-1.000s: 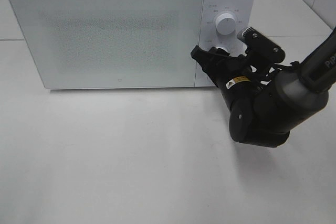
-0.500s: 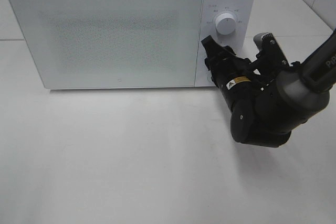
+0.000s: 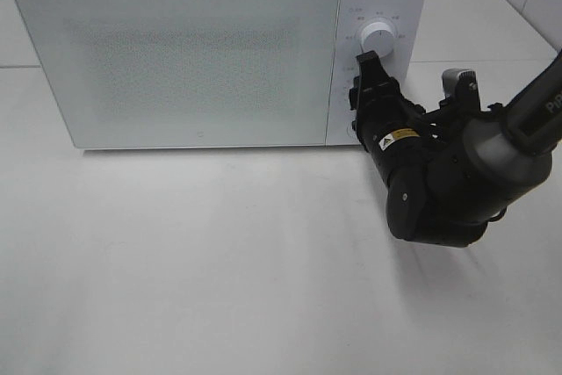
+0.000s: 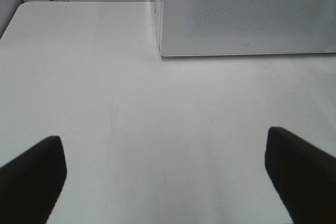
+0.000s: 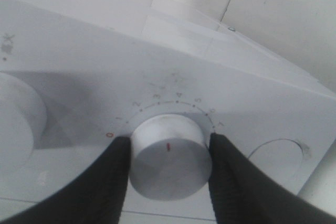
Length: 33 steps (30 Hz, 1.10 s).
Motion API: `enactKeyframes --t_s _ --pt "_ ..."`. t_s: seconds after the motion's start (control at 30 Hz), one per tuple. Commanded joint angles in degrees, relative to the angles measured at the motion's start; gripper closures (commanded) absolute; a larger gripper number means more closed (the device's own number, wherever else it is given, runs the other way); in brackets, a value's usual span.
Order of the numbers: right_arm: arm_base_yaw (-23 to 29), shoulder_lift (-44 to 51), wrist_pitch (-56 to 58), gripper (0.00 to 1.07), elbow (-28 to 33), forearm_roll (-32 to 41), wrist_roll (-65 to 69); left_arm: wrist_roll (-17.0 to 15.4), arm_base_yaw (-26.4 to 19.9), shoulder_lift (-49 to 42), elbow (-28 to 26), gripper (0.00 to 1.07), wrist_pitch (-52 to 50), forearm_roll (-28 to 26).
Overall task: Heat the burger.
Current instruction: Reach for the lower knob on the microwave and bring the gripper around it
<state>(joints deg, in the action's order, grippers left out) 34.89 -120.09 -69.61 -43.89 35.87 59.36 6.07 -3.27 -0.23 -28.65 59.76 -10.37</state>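
The burger is hidden from every view. A white microwave (image 3: 193,59) stands at the back of the table with its door closed. My right gripper (image 3: 367,94) is at the control panel, shut on the lower dial (image 5: 168,163), with one black finger (image 5: 113,177) pressed against each side of it. The dial's red mark points toward the middle of its number scale. In the exterior high view one finger stands above the dial and hides it. My left gripper (image 4: 168,171) is open and holds nothing, high over the bare table in front of the microwave's (image 4: 247,14) left corner.
The upper dial (image 3: 377,39) sits just above my right gripper and shows at the edge of the right wrist view as a white knob (image 5: 13,119). The white table (image 3: 219,261) stretches in front of the microwave. A tiled wall rises at the back right.
My right gripper has rotated clockwise around the lower dial. Its dark finger swung from the dial's left side to above it. The left arm has not moved.
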Motion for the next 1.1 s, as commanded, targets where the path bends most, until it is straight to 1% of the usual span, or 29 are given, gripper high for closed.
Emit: enactKeyframes --t_s 0.03,0.4,0.5,0.57,0.83,1.1 --pt "0.5 0.7 -6.4 1.06 -0.9 -5.8 5.0 -0.4 0.4 -1.3 0.2 0.09 -0.5 -0.2" --pt "0.5 0.7 -6.2 1.06 -0.9 -5.6 15.5 -0.4 0.4 -1.3 0.2 0.09 -0.5 -0.2" --pt "0.5 0.7 -6.2 1.06 -0.9 -5.3 16.6 -0.4 0.4 -1.3 0.2 0.09 -0.5 -0.2" --pt "0.5 0.7 -6.2 1.06 -0.9 -5.2 20.9 -0.4 0.4 -1.3 0.2 0.09 -0.5 -0.2" --pt "0.5 0.7 -6.1 1.06 -0.9 -5.1 27.2 -0.4 0.4 -1.3 0.2 0.09 -0.5 -0.2" --pt "0.5 0.7 -5.8 1.06 -0.9 -5.1 29.4 -0.4 0.4 -1.3 0.2 0.09 -0.5 -0.2"
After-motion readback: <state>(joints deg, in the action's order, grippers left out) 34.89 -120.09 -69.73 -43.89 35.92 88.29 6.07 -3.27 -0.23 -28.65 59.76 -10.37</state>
